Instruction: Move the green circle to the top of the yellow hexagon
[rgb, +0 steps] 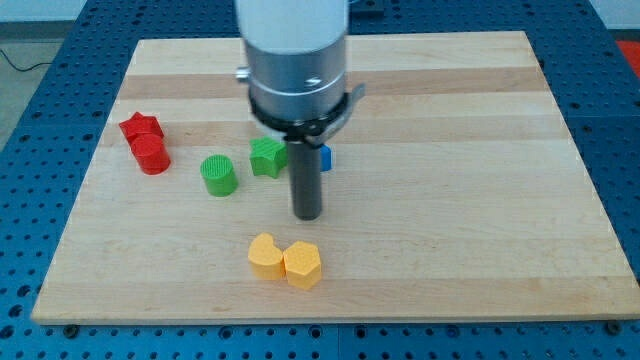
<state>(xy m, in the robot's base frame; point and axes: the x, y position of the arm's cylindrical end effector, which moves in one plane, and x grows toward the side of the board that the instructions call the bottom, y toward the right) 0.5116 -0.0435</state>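
Observation:
The green circle (219, 175) sits on the wooden board at the view's left of centre. The yellow hexagon (303, 265) lies near the view's bottom, touching a yellow heart-like block (265, 256) on its left. My tip (307, 214) is down on the board, to the right of the green circle and above the yellow hexagon, touching neither. A green star (267, 156) lies just up and left of the rod.
A red star (140, 128) and a red cylinder (152, 155) sit together at the view's left. A blue block (325, 157) is mostly hidden behind the rod. The wooden board (480, 200) rests on a blue perforated table.

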